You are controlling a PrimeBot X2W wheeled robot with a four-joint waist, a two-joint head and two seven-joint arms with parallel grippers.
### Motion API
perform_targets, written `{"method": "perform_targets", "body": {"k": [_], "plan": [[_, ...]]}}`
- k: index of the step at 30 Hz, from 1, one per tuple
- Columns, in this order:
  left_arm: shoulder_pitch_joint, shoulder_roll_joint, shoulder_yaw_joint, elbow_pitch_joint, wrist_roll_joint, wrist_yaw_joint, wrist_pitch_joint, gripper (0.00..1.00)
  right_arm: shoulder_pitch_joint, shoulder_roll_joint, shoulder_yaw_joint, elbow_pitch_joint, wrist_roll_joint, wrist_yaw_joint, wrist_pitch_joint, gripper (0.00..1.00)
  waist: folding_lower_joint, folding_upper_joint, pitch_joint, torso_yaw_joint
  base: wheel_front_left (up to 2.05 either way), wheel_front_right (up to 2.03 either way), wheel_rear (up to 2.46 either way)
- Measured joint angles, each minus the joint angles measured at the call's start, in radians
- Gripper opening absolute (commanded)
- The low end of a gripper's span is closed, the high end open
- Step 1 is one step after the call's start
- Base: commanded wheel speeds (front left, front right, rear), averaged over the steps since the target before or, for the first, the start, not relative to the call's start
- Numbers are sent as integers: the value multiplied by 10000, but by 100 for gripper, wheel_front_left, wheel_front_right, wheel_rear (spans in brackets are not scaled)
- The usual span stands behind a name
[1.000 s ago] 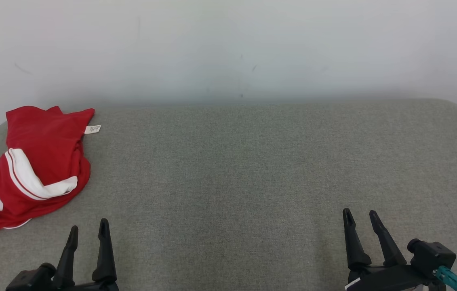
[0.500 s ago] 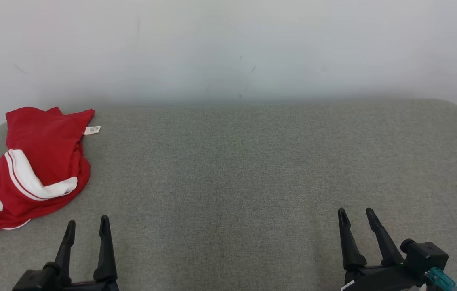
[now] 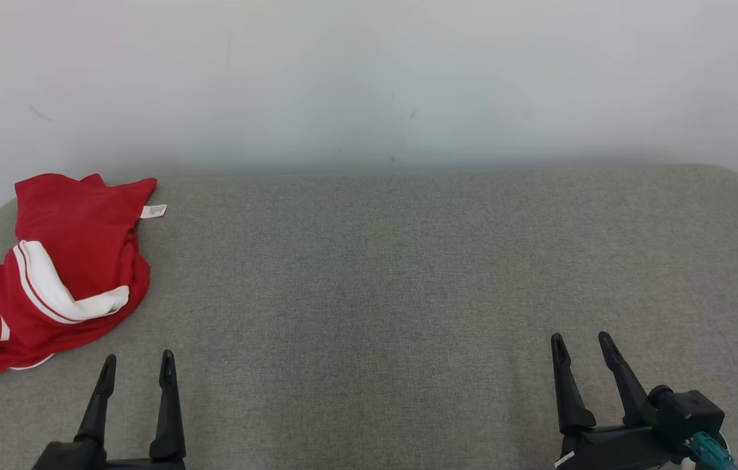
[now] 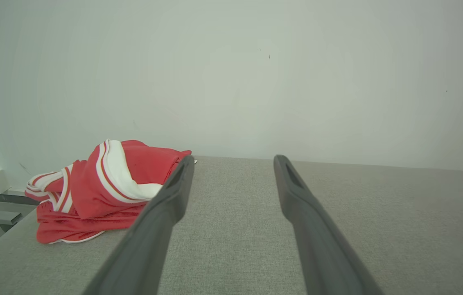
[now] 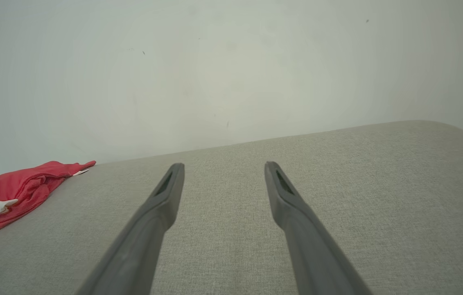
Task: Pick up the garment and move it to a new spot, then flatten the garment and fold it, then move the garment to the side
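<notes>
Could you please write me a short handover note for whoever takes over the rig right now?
The left hand is open and empty, at the near edge, close to the garment but not touching it.
The right hand is open and empty, over the grey surface, far from the garment.
The garment, red with white stripes, lies crumpled at the surface's left end, its label sticking out.
Done: nothing; the garment is not yet picked up.
Left: pick it up, move it, flatten, fold, move aside.

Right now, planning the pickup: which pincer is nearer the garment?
Left. The left pincer sits close by the red garment; the right pincer is far across the grey surface.
</notes>
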Motion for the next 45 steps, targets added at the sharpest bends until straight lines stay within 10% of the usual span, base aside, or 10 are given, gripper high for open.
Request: {"method": "perform_targets", "body": {"k": [45], "plan": [[188,418,234,922,-345,-541,-378,100,143,-8,-171,188,-33,0,23,100,0,0,-204,278,0,0,0]]}}
